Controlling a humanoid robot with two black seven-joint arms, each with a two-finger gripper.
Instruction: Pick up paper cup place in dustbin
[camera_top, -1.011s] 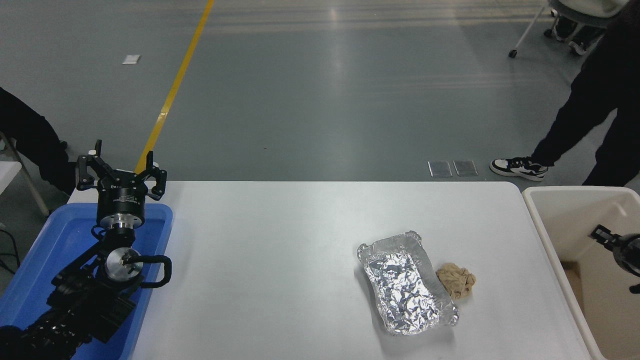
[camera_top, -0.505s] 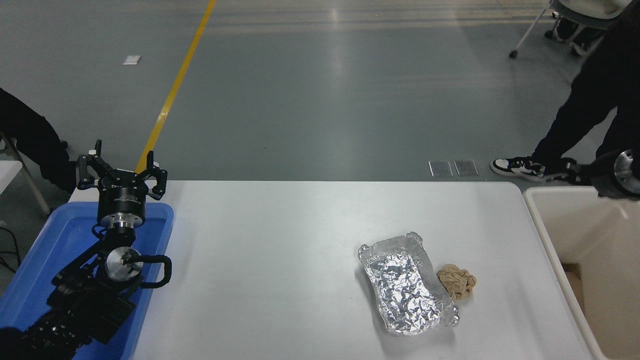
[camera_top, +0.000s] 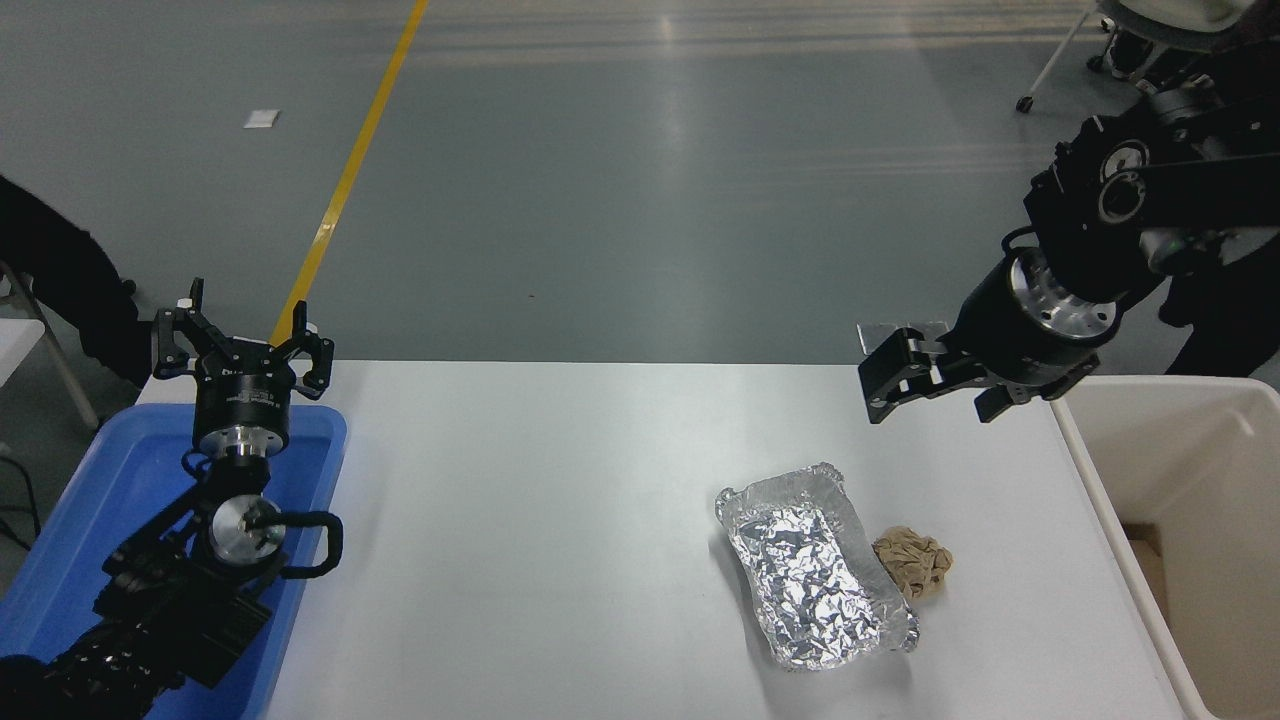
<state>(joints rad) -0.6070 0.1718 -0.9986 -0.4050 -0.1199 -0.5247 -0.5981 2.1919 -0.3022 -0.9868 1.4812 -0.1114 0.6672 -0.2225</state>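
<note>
Head view showed the right pincer (camera_top: 900, 380) open and empty above the tabletop (camera_top: 560, 500) — no paper cup visible anywhere, perhaps already inside the dustbin (camera_top: 1085, 450) just right of it, so the task looked done — left pincer (camera_top: 240, 345) parked, open.

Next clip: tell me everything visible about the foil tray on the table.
The foil tray is a crumpled silver aluminium container, roughly rectangular with rounded corners and a wrinkled, bent rim. It looks empty and lies open side up, flat on the white table, turned at an angle, right of centre. A crumpled brown paper wad rests against its right rim. No gripper touches it.
</note>
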